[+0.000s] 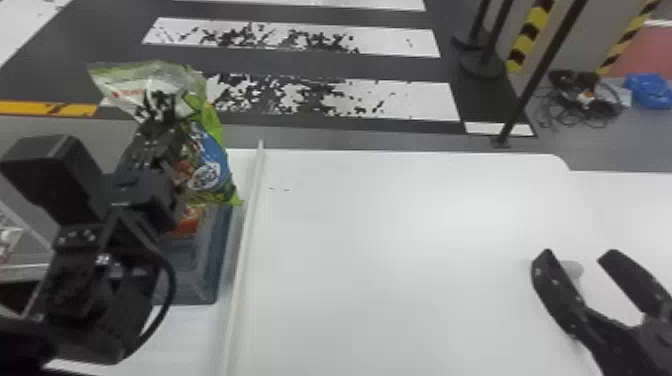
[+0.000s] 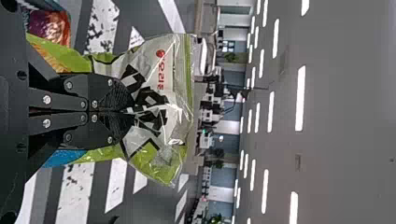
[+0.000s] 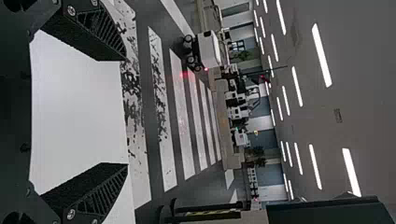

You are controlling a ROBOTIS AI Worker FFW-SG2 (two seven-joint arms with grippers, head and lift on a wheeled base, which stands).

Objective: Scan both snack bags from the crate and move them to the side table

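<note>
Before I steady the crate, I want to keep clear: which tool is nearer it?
Left. The left tool holds a snack bag by the crate; the right tool is far right, over the white table.

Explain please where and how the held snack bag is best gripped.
Probably by its loose upper part, from the robot's side, as the left gripper does: this part looks thin and flares, while the fuller body hangs below.

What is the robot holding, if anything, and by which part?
The left gripper holds a snack bag by its upper part.
</note>
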